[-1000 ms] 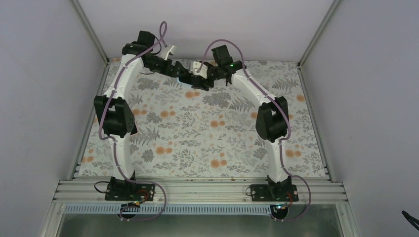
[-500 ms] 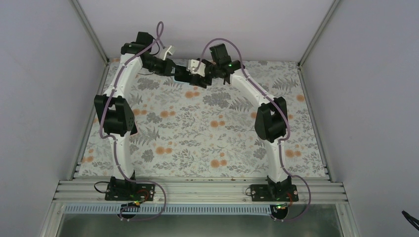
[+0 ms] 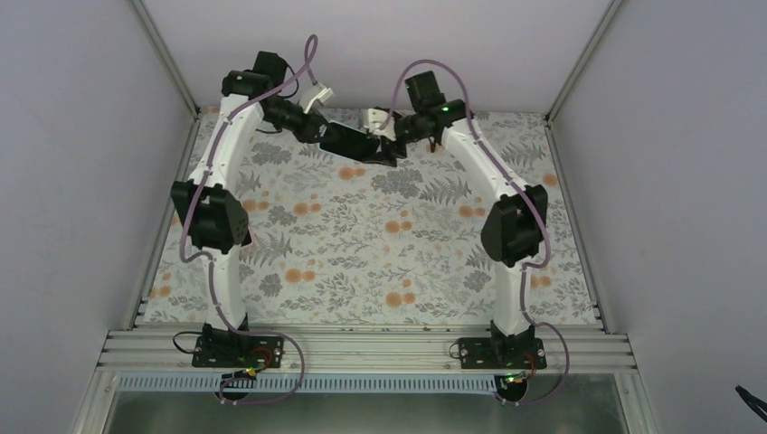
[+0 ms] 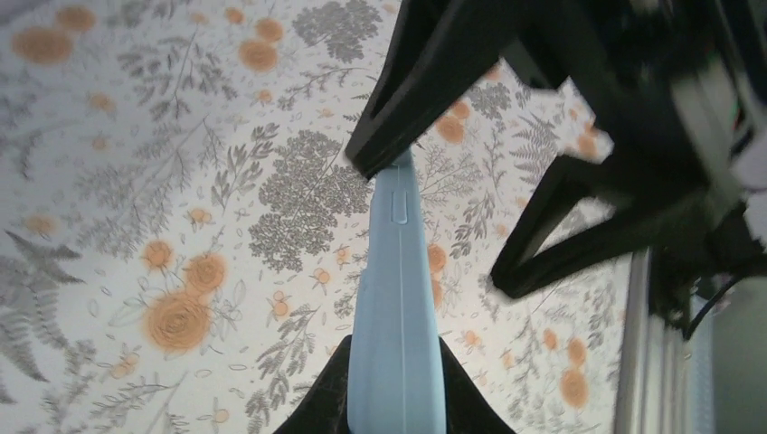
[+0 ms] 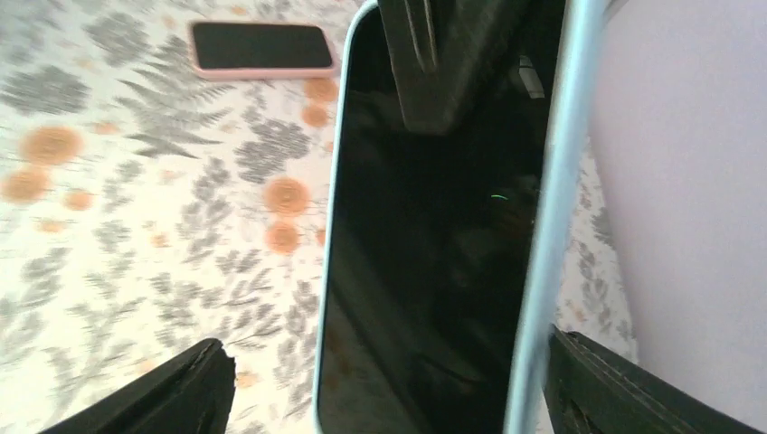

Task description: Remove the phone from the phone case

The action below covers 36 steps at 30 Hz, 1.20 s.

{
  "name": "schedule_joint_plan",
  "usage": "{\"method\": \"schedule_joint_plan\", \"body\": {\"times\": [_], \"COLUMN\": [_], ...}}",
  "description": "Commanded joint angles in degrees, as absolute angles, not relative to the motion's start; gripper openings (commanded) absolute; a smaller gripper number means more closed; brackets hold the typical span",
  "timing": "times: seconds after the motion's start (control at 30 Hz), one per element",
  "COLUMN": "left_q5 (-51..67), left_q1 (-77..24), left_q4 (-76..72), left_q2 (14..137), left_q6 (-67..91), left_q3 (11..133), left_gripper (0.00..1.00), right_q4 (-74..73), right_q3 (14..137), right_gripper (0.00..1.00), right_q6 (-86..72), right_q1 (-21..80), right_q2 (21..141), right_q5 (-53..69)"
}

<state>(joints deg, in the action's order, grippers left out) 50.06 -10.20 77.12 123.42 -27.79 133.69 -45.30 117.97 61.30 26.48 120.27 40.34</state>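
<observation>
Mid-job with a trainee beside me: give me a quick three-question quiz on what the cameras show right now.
1. True or false: the right gripper is clamped shut on the blue-cased phone.
2. The second phone, lying on the table, has a case of which colour? A) pink B) green C) yellow
3. Short answer: which gripper is clamped on the blue-cased phone?

Key
1. False: its jaws stand wide apart, one on each side of the phone.
2. A
3. The left gripper.
</observation>
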Motion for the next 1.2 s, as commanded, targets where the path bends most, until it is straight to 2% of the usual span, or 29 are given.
{"method": "schedule_joint_plan", "body": {"times": [0.0, 0.1, 0.17, 0.2, 0.27, 0.3, 0.47, 0.63, 0.93, 1.17], "left_q5": [51.02, 50.90, 51.45, 51.97, 52.87, 53.20, 52.81, 52.93, 58.12, 59.35], "left_q1": [-9.67, -10.06, -10.18, -10.34, -10.29, -10.28, -10.38, -10.53, -13.15, -15.67], "left_q4": [69.46, 62.31, 59.63, 58.83, 57.95, 57.88, 59.27, 58.23, 64.92, 70.47], "left_q2": [109.51, 100.30, 96.20, 94.75, 92.93, 92.46, 91.90, 90.47, 89.84, 90.21], "left_q6": [-42.76, -47.84, -49.68, -50.23, -50.92, -51.07, -51.07, -50.73, -56.39, -61.60], "left_q3": [123.79, 111.83, 106.20, 104.65, 102.61, 101.97, 101.13, 99.56, 100.13, 101.66], "left_gripper": [0.02, 0.02, 0.02, 0.02, 0.02, 0.02, 0.02, 0.02, 0.02, 0.02], "right_q4": [-62.20, -70.88, -73.60, -73.71, -73.70, -73.71, -73.03, -59.78, -50.36, -49.73], "right_q3": [117.71, 127.04, 131.13, 130.78, 124.22, 120.19, 109.47, 101.03, 102.69, 106.56], "right_gripper": [0.86, 0.83, 0.86, 0.87, 0.98, 1.00, 1.00, 1.00, 0.95, 0.94], "right_q6": [66.47, 58.32, 50.56, 47.79, 50.38, 53.15, 56.43, 49.60, 44.43, 45.18], "right_q1": [21.53, 20.38, 20.08, 20.04, 20.11, 20.17, 21.06, 20.62, 20.57, 20.48], "right_q2": [115.54, 119.70, 123.35, 124.04, 121.18, 119.14, 111.67, 104.72, 105.44, 108.69], "right_q5": [56.02, 56.74, 55.91, 55.80, 58.70, 60.29, 63.27, 59.57, 53.73, 53.18]}}
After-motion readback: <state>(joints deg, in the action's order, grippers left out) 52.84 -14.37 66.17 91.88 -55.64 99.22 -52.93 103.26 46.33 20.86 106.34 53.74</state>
